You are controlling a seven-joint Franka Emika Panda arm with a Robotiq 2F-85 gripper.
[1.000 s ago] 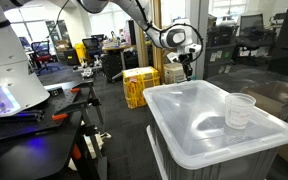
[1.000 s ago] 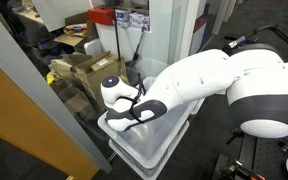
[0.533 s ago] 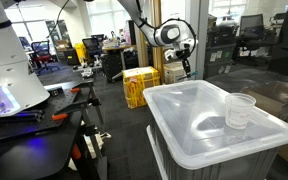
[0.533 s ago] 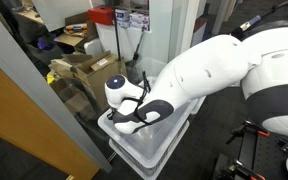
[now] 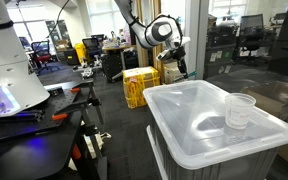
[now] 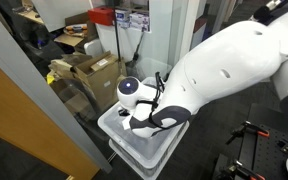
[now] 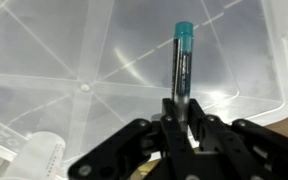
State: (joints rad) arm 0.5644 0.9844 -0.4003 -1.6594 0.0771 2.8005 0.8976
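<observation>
Our hand point(image 7: 181, 118) pinches the teal-capped tube point(image 7: 181, 65) and has risen higher over the bin lid point(image 7: 74, 60); we judge the tube is securely carried.

One robot arm point(image 5: 134, 20) shows in both exterior views. It carries one gripper point(image 7: 181, 125) with two fingers point(image 7: 197, 126). There is one slim tube point(image 7: 180, 75) with one teal cap point(image 7: 184, 32). There is one clear plastic bin point(image 5: 174, 150) with one lid point(image 5: 189, 118), and one clear cup point(image 5: 240, 110) on that lid. In an exterior view there are yellow crates point(image 5: 139, 88), two as far as can be told. In an exterior view there are at least two cardboard boxes point(image 6: 92, 70); their exact number is unclear.
</observation>
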